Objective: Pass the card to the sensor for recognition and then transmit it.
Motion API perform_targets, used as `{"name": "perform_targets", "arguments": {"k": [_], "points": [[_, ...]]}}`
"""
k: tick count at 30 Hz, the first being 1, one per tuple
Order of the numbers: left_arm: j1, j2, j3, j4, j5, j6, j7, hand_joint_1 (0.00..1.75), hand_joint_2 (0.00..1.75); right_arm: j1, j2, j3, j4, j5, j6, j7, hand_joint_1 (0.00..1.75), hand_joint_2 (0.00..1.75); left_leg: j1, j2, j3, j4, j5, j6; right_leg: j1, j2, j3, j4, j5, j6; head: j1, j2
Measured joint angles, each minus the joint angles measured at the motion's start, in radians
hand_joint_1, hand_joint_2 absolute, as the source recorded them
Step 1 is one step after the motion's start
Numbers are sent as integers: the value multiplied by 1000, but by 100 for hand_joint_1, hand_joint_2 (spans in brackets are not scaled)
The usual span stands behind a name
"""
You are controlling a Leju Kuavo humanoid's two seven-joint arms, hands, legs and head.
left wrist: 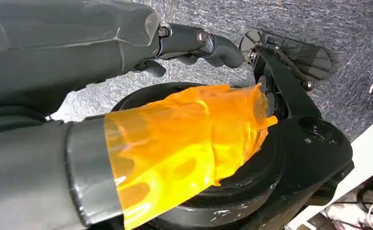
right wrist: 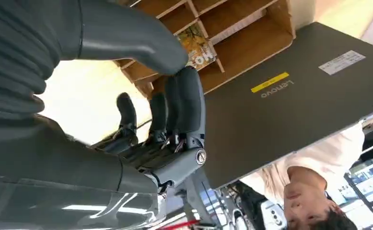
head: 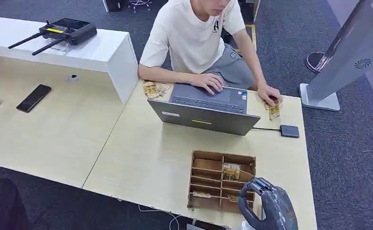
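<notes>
A wooden slotted box (head: 199,165) stands on the light table near its front edge. One yellow-printed card (head: 231,171) stands upright in a slot and others lie flat in lower slots. My right hand (head: 266,201) hovers at the box's near right corner, thumb and index fingertips together, holding nothing. In the right wrist view the card (right wrist: 199,45) shows just beyond my thumb (right wrist: 127,38), untouched. A small black sensor (head: 289,131) lies on the table right of the laptop, cabled to it. My left hand (left wrist: 141,62) hangs low over the carpet, empty, its thumb wrapped in orange film.
An open grey laptop (head: 206,117) stands behind the box. A seated person types on it and holds cards (head: 273,110) upright at its right. More cards (head: 155,89) lie left of it. A phone (head: 33,97) and a white shelf (head: 103,52) are at the left.
</notes>
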Motion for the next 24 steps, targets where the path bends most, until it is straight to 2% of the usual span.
{"name": "perform_targets", "arguments": {"k": [1,2,5,6,7,8,9,10,12,19,20,24], "points": [[0,0,-1,0,0,0,0,0,0,0,-5,3,0,6,-2,0,108,175,0,0,0,0,0,0,0,0,0,0,0,0,0,0],[0,1,-2,0,0,-1,0,0,0,0,-8,7,0,10,-3,0,98,175,0,0,0,0,0,0,0,0,0,0,0,0,0,0],[0,3,-4,0,0,-2,0,0,0,0,-19,20,0,28,-7,0,101,175,0,0,0,0,0,0,0,0,0,0,0,0,0,0],[0,4,-6,0,0,-2,0,0,0,0,-23,24,2,35,-13,0,87,175,0,0,0,0,0,0,0,0,0,0,0,0,0,0],[0,5,-10,0,0,-3,0,0,0,-1,-27,29,4,41,-16,0,87,175,0,0,0,0,0,0,0,0,0,0,0,0,0,0],[0,6,-12,0,0,-3,0,0,0,0,-31,33,7,44,-16,2,66,175,0,0,0,0,0,0,0,0,0,0,0,0,0,0],[0,6,-13,0,0,-3,0,0,0,-1,-34,37,8,48,-16,5,58,175,0,0,0,0,0,0,0,0,0,0,0,0,0,0],[0,6,-15,0,1,-3,1,0,0,-1,-39,40,10,55,-17,8,58,175,0,0,0,0,0,0,0,0,0,0,0,0,0,0],[0,6,-18,0,1,-3,2,0,0,-1,-47,48,11,63,-17,8,70,175,0,0,0,0,0,0,0,0,0,0,0,0,0,0],[0,7,-20,0,0,-8,2,0,0,-7,-56,70,29,86,-21,8,73,175,0,0,0,0,0,0,0,0,0,0,0,0,0,0],[0,7,-20,0,-1,-8,2,0,0,-9,-56,72,32,91,-24,8,87,175,0,0,0,0,0,0,0,0,0,0,0,0,0,0],[0,7,-22,0,-4,-11,2,0,0,-21,-56,77,48,100,-31,7,87,175,0,0,0,0,0,0,0,0,0,0,0,0,0,0]]}}
